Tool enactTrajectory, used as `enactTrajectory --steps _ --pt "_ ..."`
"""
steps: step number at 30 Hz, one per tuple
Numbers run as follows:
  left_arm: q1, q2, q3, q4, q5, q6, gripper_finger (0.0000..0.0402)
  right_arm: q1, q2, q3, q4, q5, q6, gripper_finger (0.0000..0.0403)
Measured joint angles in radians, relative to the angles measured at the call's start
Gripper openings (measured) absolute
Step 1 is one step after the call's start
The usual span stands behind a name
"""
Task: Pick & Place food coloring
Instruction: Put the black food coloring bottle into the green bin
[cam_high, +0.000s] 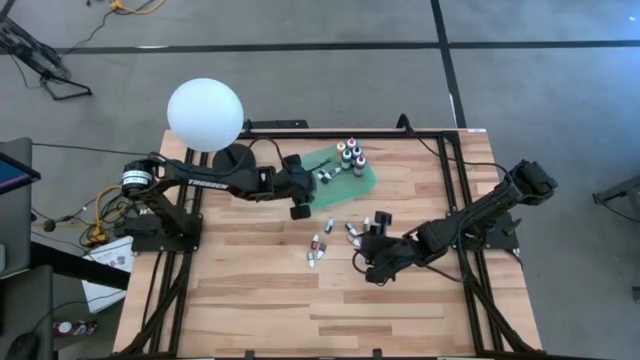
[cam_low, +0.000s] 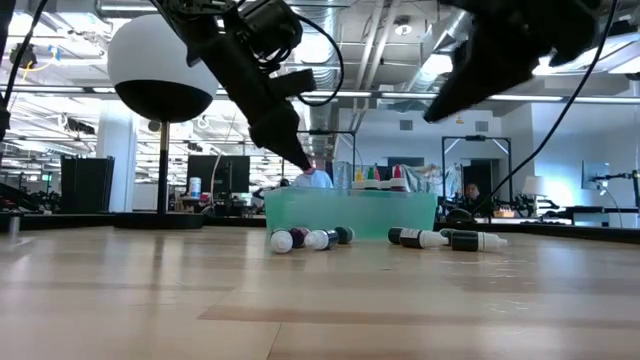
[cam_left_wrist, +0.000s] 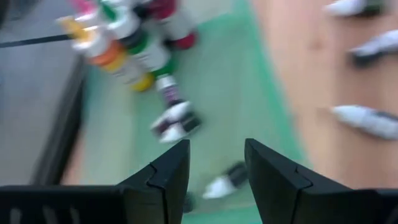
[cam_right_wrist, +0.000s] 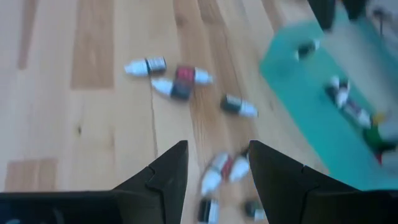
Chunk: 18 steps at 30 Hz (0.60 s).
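Note:
The green tray (cam_high: 365, 180) lies at the table's far middle. Several food coloring bottles (cam_high: 350, 155) stand upright at its far end, and a few lie on its floor (cam_left_wrist: 177, 121). More small bottles (cam_high: 318, 246) lie on their sides on the wood (cam_right_wrist: 180, 81) near the tray. My left gripper (cam_left_wrist: 217, 155) hovers open over the tray's left end (cam_low: 295, 155), above a tiny white-tipped bottle (cam_left_wrist: 222, 183) lying on the tray. My right gripper (cam_right_wrist: 217, 155) hangs open over the loose bottles (cam_right_wrist: 221, 171), above the table (cam_high: 372, 258).
A white globe lamp (cam_high: 205, 115) stands at the far left corner behind my left arm. Black frame rails (cam_high: 455, 200) run along the table's sides. Bare wood (cam_high: 300, 310) fills the table's near half.

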Motion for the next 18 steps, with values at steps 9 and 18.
enactTrajectory --steps 9,18 --pt "-0.014 0.000 0.000 0.005 0.157 -0.007 0.0148 0.025 0.006 0.000 -0.071 -0.053 0.124 0.0161" --pt "-0.097 0.000 -0.018 -0.038 0.153 -0.036 0.0148 0.099 0.006 -0.008 -0.092 -0.054 0.256 0.0161"
